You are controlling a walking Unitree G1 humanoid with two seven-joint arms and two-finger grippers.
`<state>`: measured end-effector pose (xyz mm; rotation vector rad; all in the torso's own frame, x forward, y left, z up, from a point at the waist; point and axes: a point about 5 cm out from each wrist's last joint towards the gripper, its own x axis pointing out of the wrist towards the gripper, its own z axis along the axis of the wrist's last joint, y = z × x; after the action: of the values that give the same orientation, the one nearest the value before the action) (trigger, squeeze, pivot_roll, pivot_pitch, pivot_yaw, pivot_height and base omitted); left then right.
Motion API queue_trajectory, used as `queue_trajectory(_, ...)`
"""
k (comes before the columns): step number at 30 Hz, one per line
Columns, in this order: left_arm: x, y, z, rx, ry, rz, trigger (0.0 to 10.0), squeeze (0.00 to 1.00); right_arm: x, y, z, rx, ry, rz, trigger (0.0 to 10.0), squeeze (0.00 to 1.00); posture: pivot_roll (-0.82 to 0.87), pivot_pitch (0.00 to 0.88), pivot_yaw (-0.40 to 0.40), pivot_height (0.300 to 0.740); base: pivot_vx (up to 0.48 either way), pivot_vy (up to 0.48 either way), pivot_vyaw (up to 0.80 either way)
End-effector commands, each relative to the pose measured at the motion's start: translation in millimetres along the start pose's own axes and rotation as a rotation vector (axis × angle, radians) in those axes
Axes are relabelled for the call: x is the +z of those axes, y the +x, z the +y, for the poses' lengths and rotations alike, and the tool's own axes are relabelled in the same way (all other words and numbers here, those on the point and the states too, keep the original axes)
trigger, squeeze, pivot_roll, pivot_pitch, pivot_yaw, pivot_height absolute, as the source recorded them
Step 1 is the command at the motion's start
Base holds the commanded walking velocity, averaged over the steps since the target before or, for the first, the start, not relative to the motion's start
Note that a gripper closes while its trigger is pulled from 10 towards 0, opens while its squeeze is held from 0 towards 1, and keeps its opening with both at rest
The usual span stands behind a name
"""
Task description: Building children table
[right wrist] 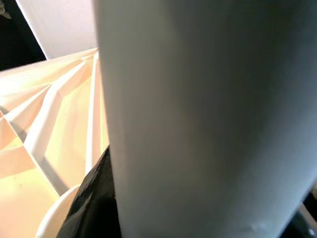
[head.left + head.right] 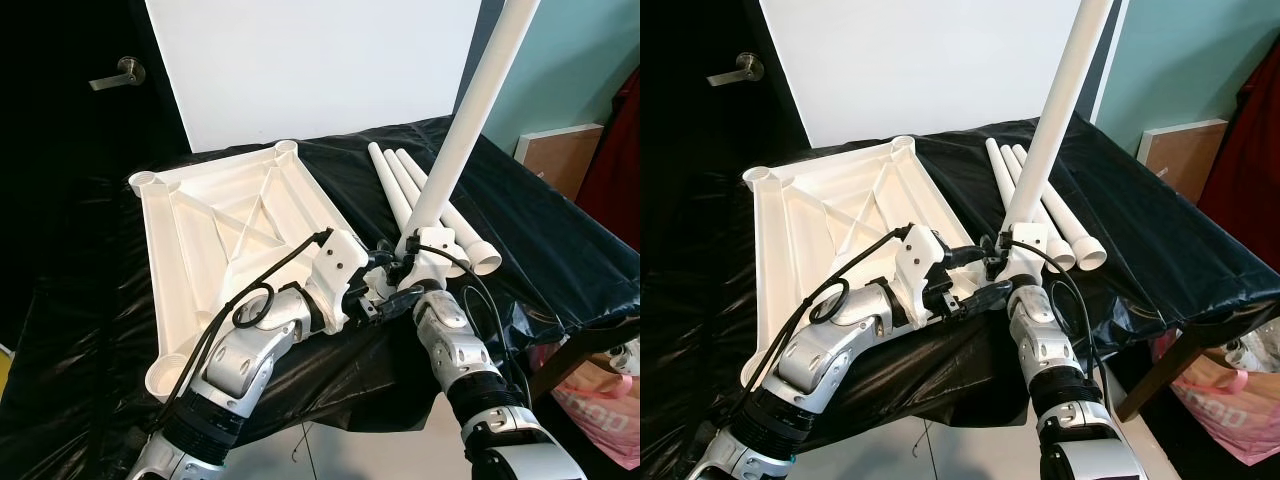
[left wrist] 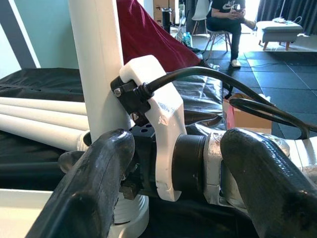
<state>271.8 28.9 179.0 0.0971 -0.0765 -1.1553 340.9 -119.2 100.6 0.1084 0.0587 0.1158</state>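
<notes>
While right hand (image 2: 412, 243) grips leg (image 2: 470, 120) low, upright; long stiff light tube, top-heavy, likely slick. Left hand (image 2: 385, 290) open beside it, near tabletop (image 2: 215, 215) corner.

A white plastic tabletop (image 2: 225, 235) lies upside down on a surface draped in black plastic sheet (image 2: 540, 235), its ribbed underside and round corner sockets facing up. Three white table legs (image 2: 420, 195) lie side by side just beside it on the sheet. The right gripper (image 2: 418, 247) clasps a fourth white leg (image 2: 470, 120), which stands nearly upright and tilts slightly right, its lower end at the tabletop's near right corner. The left gripper (image 2: 375, 292) reaches in just beside the right wrist. A white board (image 2: 320, 65) leans behind, and a door handle (image 2: 118, 73) shows on the dark door.
</notes>
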Motion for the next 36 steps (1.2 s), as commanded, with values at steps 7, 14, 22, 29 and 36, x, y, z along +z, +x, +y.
queue_trajectory(7, 0.2, -0.9, 3.9, 0.014, 0.006, 0.015, 10.0, 0.0, -38.2, -17.4, -9.7, -0.009, -0.185, 0.135, 10.0, 0.0, -0.17, 0.008, 0.02, 0.74, 0.0, 0.0, 0.0)
queue_trajectory(14, 0.0, -1.7, 4.1, 0.02, 0.004, 0.013, 10.0, 0.0, -40.1, -23.8, -3.6, 0.081, -0.236, 0.094, 10.0, 0.0, -0.16, 0.012, 0.016, 0.74, 0.0, 0.0, 0.0)
queue_trajectory(22, -0.1, -1.2, 4.4, 0.022, 0.002, 0.012, 10.0, 0.0, -40.1, -33.3, -3.4, 0.152, -0.207, 0.005, 10.0, 0.0, -0.17, 0.015, 0.016, 0.74, 0.0, 0.0, 0.0)
queue_trajectory(29, 0.2, -0.1, 4.9, 0.023, 0.002, 0.008, 10.0, 0.0, -41.1, -41.6, -7.7, 0.153, -0.032, -0.061, 10.0, 0.0, -0.17, 0.012, 0.014, 0.74, 0.0, 0.0, 0.0)
queue_trajectory(36, 0.8, 0.9, 4.7, 0.022, 0.003, 0.003, 10.0, 0.0, -43.2, -37.0, -13.3, 0.136, -0.047, -0.002, 10.0, 0.0, -0.18, 0.01, 0.012, 0.74, 0.0, 0.0, 0.0)
